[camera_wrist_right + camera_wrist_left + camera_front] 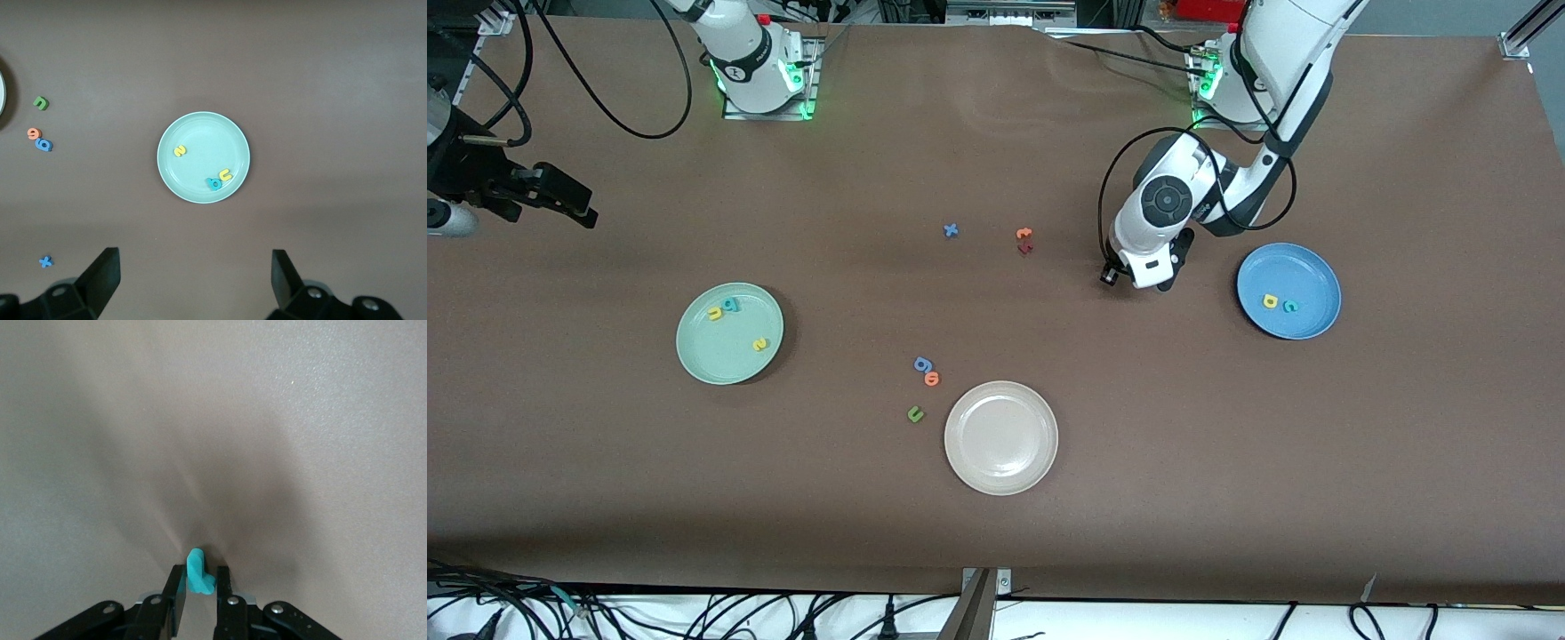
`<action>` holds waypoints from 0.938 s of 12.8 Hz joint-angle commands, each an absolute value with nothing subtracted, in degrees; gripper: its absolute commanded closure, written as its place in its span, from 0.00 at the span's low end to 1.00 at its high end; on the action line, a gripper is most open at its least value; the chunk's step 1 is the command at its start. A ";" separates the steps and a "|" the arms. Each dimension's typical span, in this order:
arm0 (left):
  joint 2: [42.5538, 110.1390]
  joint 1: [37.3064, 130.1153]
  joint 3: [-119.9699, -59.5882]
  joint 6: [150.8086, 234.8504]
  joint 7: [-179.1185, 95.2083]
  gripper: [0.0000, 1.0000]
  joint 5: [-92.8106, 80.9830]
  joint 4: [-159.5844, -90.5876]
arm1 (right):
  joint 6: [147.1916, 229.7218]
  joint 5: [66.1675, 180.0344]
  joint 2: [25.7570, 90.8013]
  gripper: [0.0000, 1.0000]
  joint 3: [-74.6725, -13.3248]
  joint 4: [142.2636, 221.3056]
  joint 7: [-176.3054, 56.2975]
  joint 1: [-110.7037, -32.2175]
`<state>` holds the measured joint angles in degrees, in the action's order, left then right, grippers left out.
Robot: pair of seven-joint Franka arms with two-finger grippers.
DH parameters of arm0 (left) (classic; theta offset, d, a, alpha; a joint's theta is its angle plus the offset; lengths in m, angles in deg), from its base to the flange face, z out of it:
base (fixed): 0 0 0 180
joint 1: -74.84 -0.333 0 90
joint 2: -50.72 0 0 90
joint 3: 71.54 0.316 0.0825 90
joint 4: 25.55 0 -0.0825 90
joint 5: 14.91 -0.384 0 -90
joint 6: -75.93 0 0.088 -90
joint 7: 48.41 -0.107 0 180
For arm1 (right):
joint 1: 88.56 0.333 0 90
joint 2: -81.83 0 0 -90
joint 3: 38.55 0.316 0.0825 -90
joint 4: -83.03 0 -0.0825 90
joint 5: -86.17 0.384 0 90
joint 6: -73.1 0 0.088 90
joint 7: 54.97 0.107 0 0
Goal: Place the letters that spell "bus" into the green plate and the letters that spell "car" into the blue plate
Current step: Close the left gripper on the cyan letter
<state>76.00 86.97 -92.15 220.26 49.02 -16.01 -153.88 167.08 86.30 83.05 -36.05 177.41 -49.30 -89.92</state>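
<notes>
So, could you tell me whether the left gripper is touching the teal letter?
Touching. The left wrist view shows the left gripper with both fingers pressed against the teal letter between them.

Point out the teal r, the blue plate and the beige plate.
teal r (199, 572): left wrist view, its stem between the fingers.
blue plate (1307, 271): front view, bare floor near the rim.
beige plate (1001, 437): front view, bare centre.
</notes>
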 commanded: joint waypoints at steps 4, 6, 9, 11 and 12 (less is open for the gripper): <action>77.00 87.05 -92.11 220.25 50.21 0.92 -20.97 -154.40 | 166.62 87.31 82.89 0.00 -35.30 176.63 -48.82 -90.84; 76.74 87.05 -92.11 219.81 49.60 1.00 -21.06 -154.05 | 166.62 87.31 82.89 0.00 -35.30 176.63 -48.82 -90.84; 75.52 86.88 -92.19 218.93 47.93 1.00 -23.94 -153.69 | 166.62 87.31 82.89 0.00 -35.30 176.63 -48.82 -90.84; 73.59 86.18 -92.28 215.17 43.56 1.00 -24.31 -153.43 | 166.62 87.31 82.89 0.00 -35.30 176.63 -48.82 -90.84; 72.36 85.65 -92.20 213.41 40.05 1.00 -24.31 -153.26 | 166.62 87.31 82.89 0.00 -35.30 176.63 -48.82 -90.84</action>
